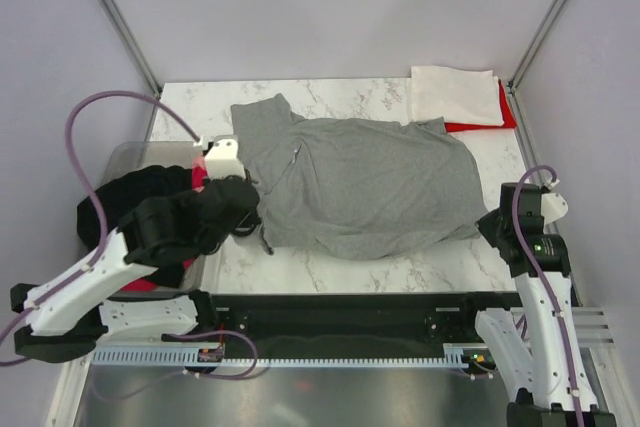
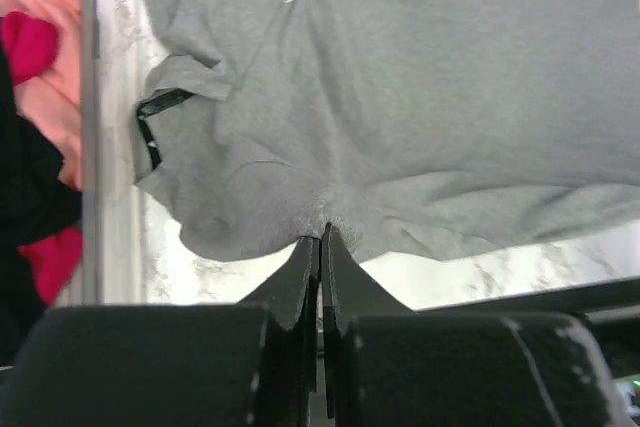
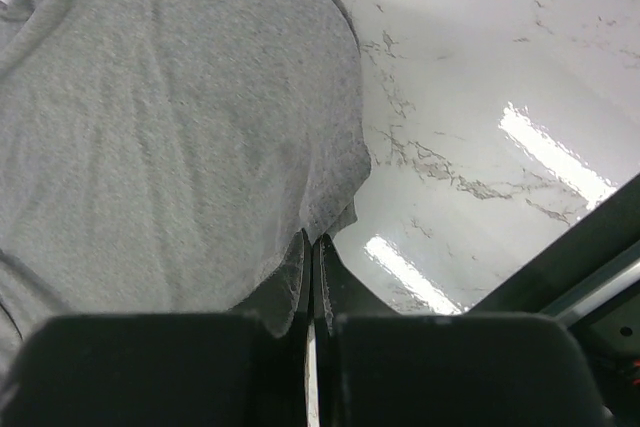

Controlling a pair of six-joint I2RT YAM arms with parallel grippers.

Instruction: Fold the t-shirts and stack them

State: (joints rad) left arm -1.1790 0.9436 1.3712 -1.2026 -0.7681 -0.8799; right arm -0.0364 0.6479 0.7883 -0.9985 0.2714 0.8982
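Note:
A heather grey t-shirt [image 1: 365,182] lies spread across the marble table, its neck at the left. My left gripper [image 1: 243,209] is shut on the shirt's near left edge; the left wrist view shows the cloth [image 2: 400,97] pinched at the tips of the gripper [image 2: 321,239]. My right gripper [image 1: 490,222] is shut on the shirt's near right corner; the right wrist view shows grey cloth [image 3: 170,117] pinched in the gripper [image 3: 312,239]. A folded white t-shirt [image 1: 455,94] lies on a folded red one [image 1: 508,112] at the far right corner.
A clear plastic tub [image 1: 135,162] at the left holds black [image 1: 125,197], pink [image 2: 45,67] and red [image 2: 30,42] shirts. The table's near edge and black rail [image 1: 340,307] lie just in front of the grey shirt.

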